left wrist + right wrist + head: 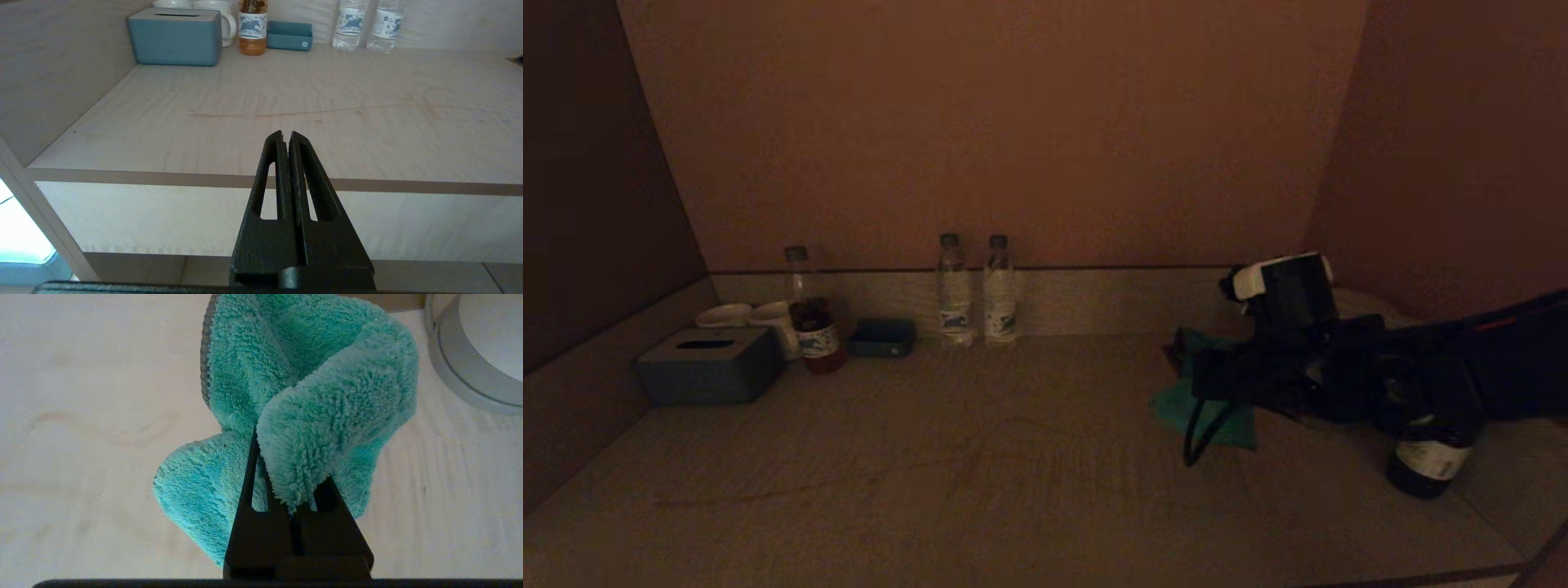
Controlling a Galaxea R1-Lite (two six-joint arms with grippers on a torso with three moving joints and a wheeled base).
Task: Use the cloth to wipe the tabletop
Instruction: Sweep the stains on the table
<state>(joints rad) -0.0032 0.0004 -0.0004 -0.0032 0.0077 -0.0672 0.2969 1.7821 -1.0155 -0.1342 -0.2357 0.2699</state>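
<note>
A fluffy teal cloth (1207, 412) lies bunched on the pale wooden tabletop (1013, 490) at the right. My right gripper (1205, 384) is shut on the cloth (318, 396): a fold is pinched between the jaws and covers the fingertips (250, 457). The cloth's lower part touches the tabletop (81, 416). My left gripper (286, 134) is shut and empty, parked low in front of the table's front edge, out of the head view. A faint brown streak (286, 114) runs across the tabletop (327, 81).
At the back left stand a blue tissue box (709, 365), white mugs (768, 318), a tea bottle (813, 327) and a small blue tray (882, 337). Two water bottles (976, 294) stand mid-back. A dark bottle (1429, 457) stands under my right arm. A round grey base (478, 355) lies beside the cloth. Walls close three sides.
</note>
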